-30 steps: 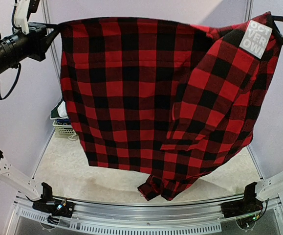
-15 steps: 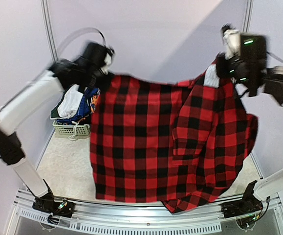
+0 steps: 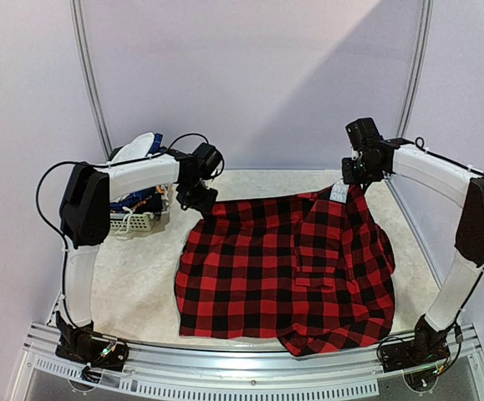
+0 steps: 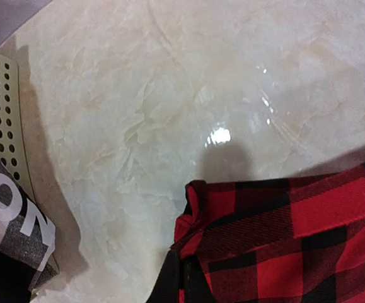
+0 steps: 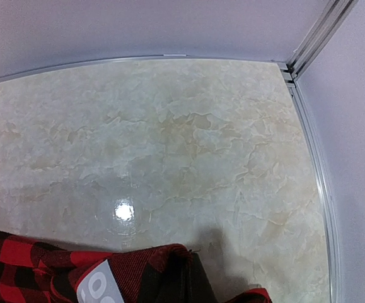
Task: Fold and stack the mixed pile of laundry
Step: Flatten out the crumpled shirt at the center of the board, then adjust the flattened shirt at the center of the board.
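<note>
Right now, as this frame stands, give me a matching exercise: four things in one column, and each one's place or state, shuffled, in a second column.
Things:
1. plaid shirt
2. basket
3. left gripper
4. right gripper

Places or states:
A. shut on the shirt's far edge, beside the white label
B. at the far left of the table, holding other garments
C. lying spread on the table
D. shut on the shirt's far left corner

Pairs: 1-C, 2-B, 3-D, 4-A
</note>
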